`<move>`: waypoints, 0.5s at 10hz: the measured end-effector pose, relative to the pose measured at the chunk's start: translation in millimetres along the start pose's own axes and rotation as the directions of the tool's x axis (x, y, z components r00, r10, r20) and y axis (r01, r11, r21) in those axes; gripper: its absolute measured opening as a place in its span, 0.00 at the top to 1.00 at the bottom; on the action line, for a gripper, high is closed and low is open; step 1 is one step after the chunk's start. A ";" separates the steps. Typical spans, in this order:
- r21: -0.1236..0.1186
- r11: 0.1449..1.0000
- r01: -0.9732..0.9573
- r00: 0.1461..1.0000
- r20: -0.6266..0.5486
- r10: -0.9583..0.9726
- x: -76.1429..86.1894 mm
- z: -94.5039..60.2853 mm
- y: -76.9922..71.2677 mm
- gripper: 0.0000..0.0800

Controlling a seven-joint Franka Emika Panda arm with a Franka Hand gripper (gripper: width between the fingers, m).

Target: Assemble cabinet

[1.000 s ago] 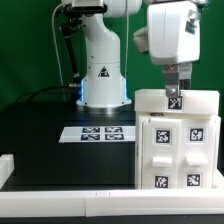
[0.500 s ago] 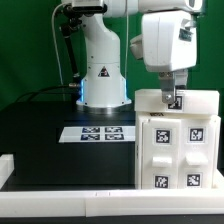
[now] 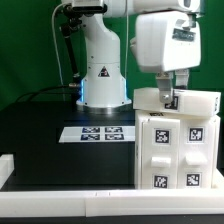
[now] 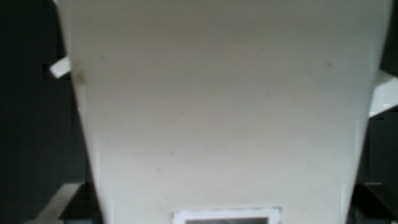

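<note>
One large white cabinet (image 3: 176,140) fills the lower right of the exterior view, standing on the black table (image 3: 45,135), its front face carrying four square black-and-white tags on raised panels. A white top panel (image 3: 178,101) sits across its upper edge, tilted a little and not clearly flush. The gripper (image 3: 170,98) hangs right at that panel, in the upper right of the frame; its fingertips are clamped on the white part. The wrist view shows almost nothing but a broad white surface (image 4: 222,110) very close, with a tag edge low in the frame. The step in hand looks like lifting off the top panel: doing it well probably means pulling straight up and gently, keeping the panel's edges square to the box so it does not jam or push the cabinet sideways. Further left, the marker board (image 3: 100,133) lies flat mid-table, the robot pedestal (image 3: 103,70) stands behind it, and a green backdrop (image 3: 25,50) closes the room.
</note>
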State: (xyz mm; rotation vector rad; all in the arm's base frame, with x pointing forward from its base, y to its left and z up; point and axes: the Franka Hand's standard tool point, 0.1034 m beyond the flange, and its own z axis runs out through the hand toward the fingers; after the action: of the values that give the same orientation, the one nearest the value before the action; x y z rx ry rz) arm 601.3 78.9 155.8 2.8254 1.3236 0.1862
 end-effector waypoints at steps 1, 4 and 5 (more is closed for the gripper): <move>0.003 0.993 -0.114 0.993 -0.002 0.114 -1.1 -0.1 0.8 0.30; 0.005 0.911 -0.412 0.911 -0.008 0.412 -1.5 1.3 -0.3 0.30; 0.006 0.853 -0.523 0.852 -0.014 0.523 -0.4 1.5 -0.6 0.30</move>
State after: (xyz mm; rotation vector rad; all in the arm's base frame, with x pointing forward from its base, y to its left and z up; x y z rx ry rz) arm 600.7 79.0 154.2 3.1176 0.5138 0.2088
